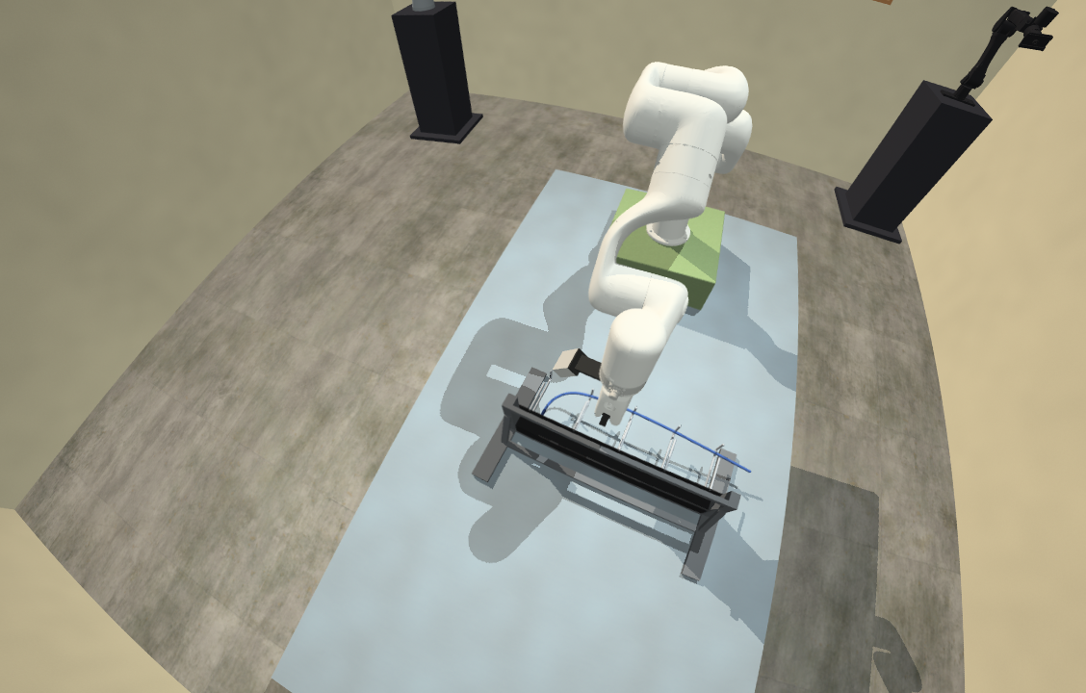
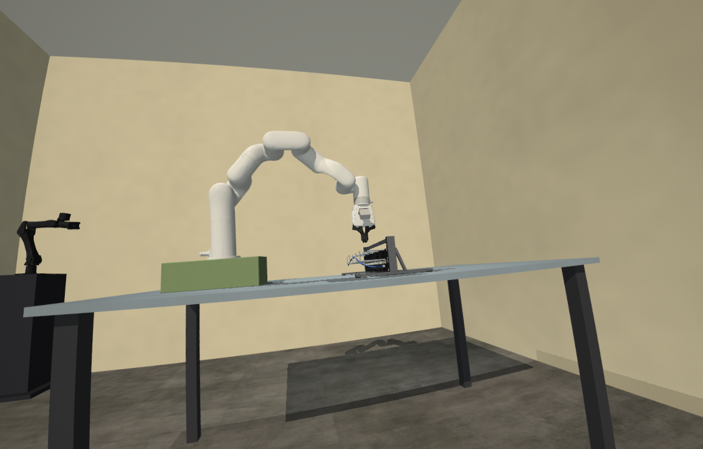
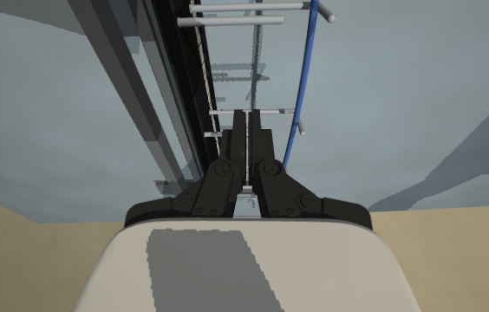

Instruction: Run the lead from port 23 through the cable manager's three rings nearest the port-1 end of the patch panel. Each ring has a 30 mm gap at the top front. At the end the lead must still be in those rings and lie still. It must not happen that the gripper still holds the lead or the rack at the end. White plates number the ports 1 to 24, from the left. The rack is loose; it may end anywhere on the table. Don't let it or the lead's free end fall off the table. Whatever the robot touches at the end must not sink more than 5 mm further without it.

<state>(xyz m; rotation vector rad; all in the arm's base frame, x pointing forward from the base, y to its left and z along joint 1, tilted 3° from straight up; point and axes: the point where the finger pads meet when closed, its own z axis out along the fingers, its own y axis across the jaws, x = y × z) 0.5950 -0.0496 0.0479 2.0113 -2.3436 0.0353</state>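
My gripper (image 1: 604, 421) (image 2: 364, 240) (image 3: 247, 126) is shut and empty, pointing down above the rings, between panel and lead. The blue lead (image 1: 568, 394) (image 3: 308, 56) arcs from the panel's far-port end, left in the top view, and runs along the rings' front side. Its free end sticks out past the port-1 end. Silver rings (image 1: 670, 448) (image 3: 244, 7) stand out from the black patch panel (image 1: 618, 461). At the two rings clearest in the wrist view, the lead appears just inside the front uprights. My fingers hide other rings there; whether the lead is inside the three port-1 rings is unclear.
The grey rack (image 2: 390, 254) stands upright on the pale blue table (image 1: 409, 585), with feet on both sides. The green base block (image 1: 667, 265) is under the arm. Two black pedestals (image 1: 435, 77) (image 1: 913, 159) stand off the table. The table's edge is beyond the lead's free end.
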